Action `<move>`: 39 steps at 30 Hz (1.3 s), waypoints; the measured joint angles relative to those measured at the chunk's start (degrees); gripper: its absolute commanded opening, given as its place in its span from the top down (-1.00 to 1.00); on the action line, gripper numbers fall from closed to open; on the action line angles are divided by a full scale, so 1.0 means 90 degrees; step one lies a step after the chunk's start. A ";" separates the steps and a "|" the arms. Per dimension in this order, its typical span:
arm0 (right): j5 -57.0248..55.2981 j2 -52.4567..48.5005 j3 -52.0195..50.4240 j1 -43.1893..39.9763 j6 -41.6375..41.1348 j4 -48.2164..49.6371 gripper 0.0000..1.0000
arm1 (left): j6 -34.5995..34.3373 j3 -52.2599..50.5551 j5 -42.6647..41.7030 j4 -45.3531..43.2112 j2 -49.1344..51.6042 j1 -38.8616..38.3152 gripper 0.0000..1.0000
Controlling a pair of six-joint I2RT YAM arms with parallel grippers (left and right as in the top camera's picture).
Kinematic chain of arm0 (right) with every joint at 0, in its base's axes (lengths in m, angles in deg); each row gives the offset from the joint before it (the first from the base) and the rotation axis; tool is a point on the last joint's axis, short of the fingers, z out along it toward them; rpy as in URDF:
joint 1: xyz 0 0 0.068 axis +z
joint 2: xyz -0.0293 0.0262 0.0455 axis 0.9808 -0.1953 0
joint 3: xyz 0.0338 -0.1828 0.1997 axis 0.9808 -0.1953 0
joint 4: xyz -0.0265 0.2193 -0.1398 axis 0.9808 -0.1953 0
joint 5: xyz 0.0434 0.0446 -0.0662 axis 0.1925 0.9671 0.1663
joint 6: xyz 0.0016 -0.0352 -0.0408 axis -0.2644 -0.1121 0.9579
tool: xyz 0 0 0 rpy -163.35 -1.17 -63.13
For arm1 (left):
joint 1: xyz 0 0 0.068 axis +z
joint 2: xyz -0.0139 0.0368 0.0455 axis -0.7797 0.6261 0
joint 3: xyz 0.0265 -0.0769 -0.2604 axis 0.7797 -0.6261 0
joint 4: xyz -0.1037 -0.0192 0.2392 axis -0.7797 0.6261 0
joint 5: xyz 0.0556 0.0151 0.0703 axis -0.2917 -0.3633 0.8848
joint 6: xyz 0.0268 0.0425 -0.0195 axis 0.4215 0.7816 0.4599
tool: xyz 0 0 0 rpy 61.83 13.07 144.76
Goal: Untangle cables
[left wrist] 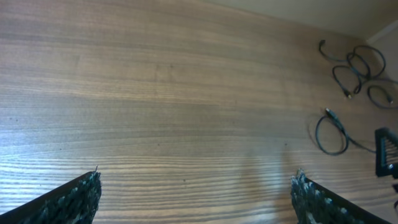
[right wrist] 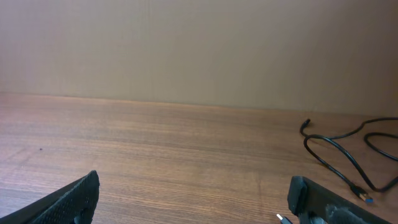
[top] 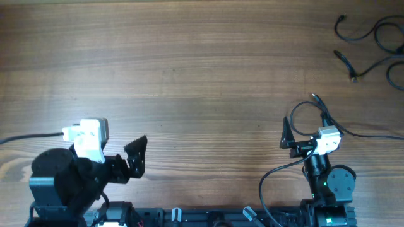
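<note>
Thin black cables (top: 372,38) lie in loose loops at the far right corner of the wooden table (top: 189,69). One more cable loop (top: 302,113) lies just in front of my right gripper (top: 305,131), which is open and holds nothing. My left gripper (top: 136,157) is at the near left, open and empty, far from the cables. In the left wrist view the left gripper (left wrist: 196,193) stands over bare wood, with the cables (left wrist: 354,65) and the loop (left wrist: 329,134) far right. The right wrist view shows the right gripper (right wrist: 194,199) open, a cable (right wrist: 336,152) to its right, and a plug tip (right wrist: 280,218) beside its right finger.
A black strand (top: 379,134) runs from the loop to the table's right edge. A thicker arm wire (top: 25,137) leaves to the left. The arm bases stand along the near edge. A plain wall (right wrist: 199,43) rises behind the table's far side.
</note>
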 measured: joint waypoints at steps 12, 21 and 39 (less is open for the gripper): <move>0.0000 0.0005 0.0000 0.0000 0.0000 0.0000 -0.99 | 0.0119 -0.1192 0.0000 -0.0777 -0.0471 0.0000 -1.00; 0.0000 0.0005 0.0000 0.0000 0.0000 0.0000 -0.99 | 0.0160 -0.1710 0.0000 -0.1066 -0.1326 0.0002 -1.00; 0.0000 0.0005 0.0000 0.0000 0.0000 0.0000 -0.99 | 0.0189 -0.4099 -0.0053 -0.3917 -0.3213 0.0068 -1.00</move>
